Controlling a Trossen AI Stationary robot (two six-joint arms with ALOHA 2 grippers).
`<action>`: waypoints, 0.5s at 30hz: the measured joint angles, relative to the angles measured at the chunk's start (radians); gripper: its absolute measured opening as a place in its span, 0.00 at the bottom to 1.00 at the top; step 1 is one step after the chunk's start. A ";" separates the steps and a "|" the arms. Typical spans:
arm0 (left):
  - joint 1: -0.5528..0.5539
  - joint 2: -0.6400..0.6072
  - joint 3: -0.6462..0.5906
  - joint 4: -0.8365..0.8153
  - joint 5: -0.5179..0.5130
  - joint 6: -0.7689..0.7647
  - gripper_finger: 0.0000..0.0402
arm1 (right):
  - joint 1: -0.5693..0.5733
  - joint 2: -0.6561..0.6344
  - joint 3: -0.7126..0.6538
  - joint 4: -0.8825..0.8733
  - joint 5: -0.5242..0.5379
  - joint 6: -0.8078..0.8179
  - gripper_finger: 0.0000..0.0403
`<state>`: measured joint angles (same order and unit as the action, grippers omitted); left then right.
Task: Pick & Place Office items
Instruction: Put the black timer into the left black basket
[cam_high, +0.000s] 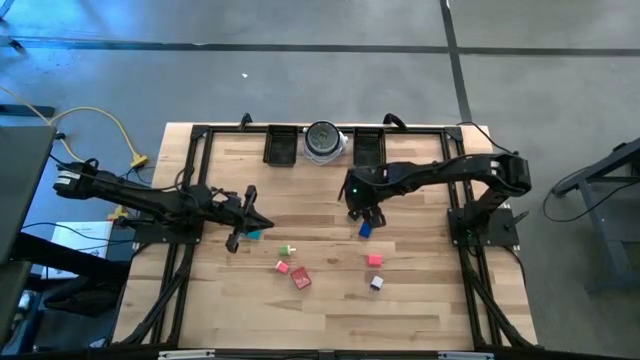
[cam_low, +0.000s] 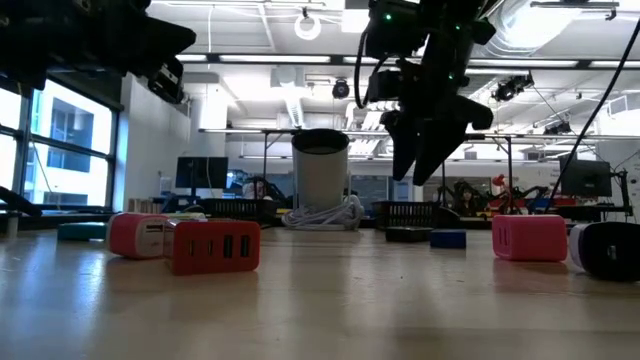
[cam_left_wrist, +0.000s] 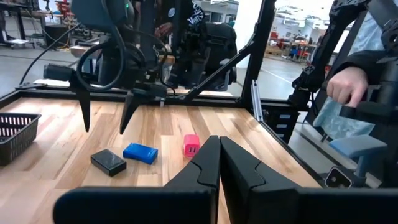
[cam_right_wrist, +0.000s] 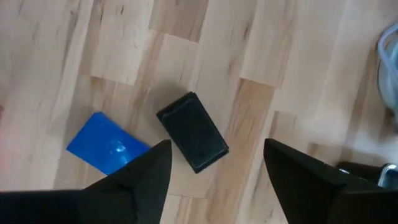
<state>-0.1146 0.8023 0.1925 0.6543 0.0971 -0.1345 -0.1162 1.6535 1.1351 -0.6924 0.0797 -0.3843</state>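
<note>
- The work surface is a pale wooden butcher-block table (cam_high: 330, 300) edged by a black metal frame, standing on a grey concrete floor.
- At the table's far edge a tall, pale round canister sits between two black rectangular mesh trays (cam_high: 281, 146); the low view shows an open workshop behind, with ceiling strip lights, big windows and desks with monitors.
- In the left wrist view a person's hand (cam_left_wrist: 344, 86) rests on equipment just beyond the table's side.
- The right gripper (cam_right_wrist: 211, 168) hangs above the table with its dark fingers (cam_right_wrist: 146, 171) spread wide and nothing between them.
- Directly below it lies a small black rectangular block (cam_right_wrist: 192, 131), flat on the wood, its long axis running diagonally across the plank grain; it lies free of both fingers.
- A flat blue rectangular block (cam_right_wrist: 106, 151) lies just beside the black one, also flat and turned at a slant, nearer one finger than the other.
- A pink cube-like block (cam_high: 374, 260) and a white-and-dark block (cam_high: 376, 283) sit nearer the front edge on the right.
- Around the middle lie a red block (cam_high: 301, 279), a smaller pink piece (cam_high: 283, 266) and a green-white piece (cam_high: 288, 251).
- The left gripper (cam_left_wrist: 219, 158) is raised high over the left of the table, fingers pressed together and empty, with a teal block (cam_high: 254, 235) on the table below.
</note>
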 joint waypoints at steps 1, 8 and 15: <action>0.000 0.005 0.000 0.001 0.000 0.000 0.00 | 0.003 0.000 0.000 0.000 0.004 -0.020 0.60; 0.000 0.036 0.000 0.001 0.000 0.000 0.00 | 0.028 0.000 0.000 0.005 0.075 -0.170 0.57; 0.000 0.065 0.000 0.040 0.000 -0.005 0.00 | 0.002 0.057 0.000 -0.014 0.059 -0.197 0.55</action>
<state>-0.1146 0.8673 0.1928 0.6940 0.0967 -0.1394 -0.1142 1.7108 1.1351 -0.7065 0.1385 -0.5811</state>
